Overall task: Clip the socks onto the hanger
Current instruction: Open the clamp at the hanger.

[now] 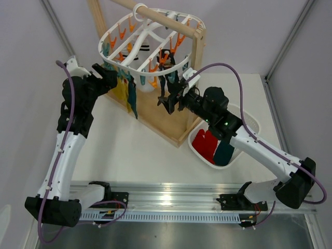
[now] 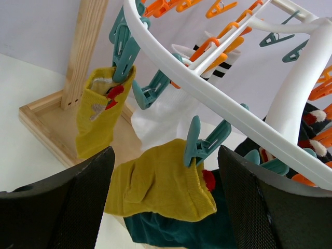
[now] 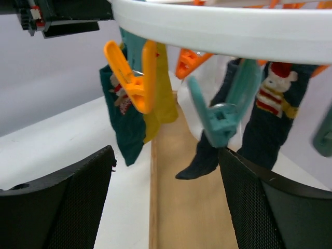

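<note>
I am hovering my left hand (image 2: 166,155) and right hand (image 3: 166,155) apart, empty; I judge the navy sock (image 1: 203,142) cuff should go deep into the centre-frame teal peg (image 3: 220,111).

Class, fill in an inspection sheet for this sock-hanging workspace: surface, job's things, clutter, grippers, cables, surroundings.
Surface: white table holds the wooden rack and basket.
Job's things: hanger on the rack; yellow socks, teal sock and navy socks hang pegged; red socks and a loose teal sock lie in the basket.
Clutter: nothing seen.
Grippers: left gripper open, a pegged yellow sock between its fingers; right gripper open, empty, under the hanger.
Cables: purple cables run along both arms.
Surroundings: plain walls, metal rail at near edge.
</note>
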